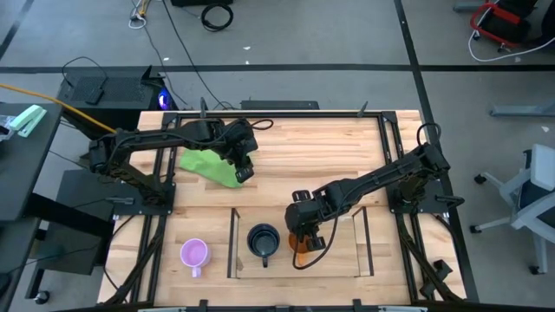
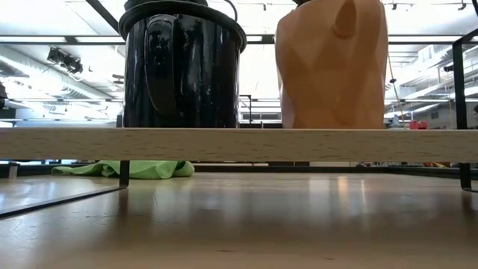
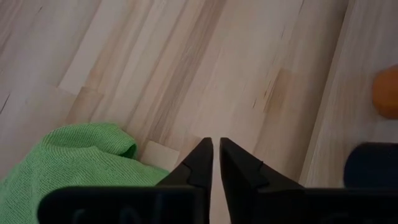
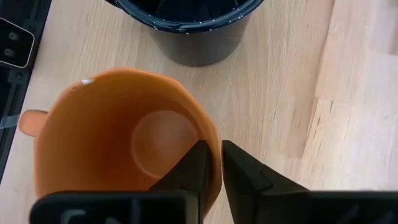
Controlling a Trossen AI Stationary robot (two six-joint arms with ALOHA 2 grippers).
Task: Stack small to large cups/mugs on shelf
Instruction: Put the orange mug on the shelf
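The orange mug (image 4: 118,143) and the black mug (image 1: 263,240) stand upright side by side on the shelf's wooden floor (image 2: 239,144). The light purple mug (image 1: 194,253) stands on the table, left of the shelf's clear side panel (image 1: 232,243). My right gripper (image 4: 213,149) is above the orange mug, shut on its wall. My left gripper (image 3: 216,144) hangs shut and holding nothing above the bare table, beside the green cloth (image 3: 68,162). My right gripper has the orange mug's rim (image 4: 208,134) on the side opposite the handle (image 4: 28,121). One finger (image 4: 193,165) is inside the mug and the other outside. The fingers come steeply from above. The mug stands upright with its base on the shelf's floor.
The green cloth (image 1: 211,165) lies crumpled on the table behind the shelf, under the left arm. The shelf's thin upright panels (image 1: 364,243) rise on both sides of the mugs. Bare wooden table lies between the cloth and the right arm.
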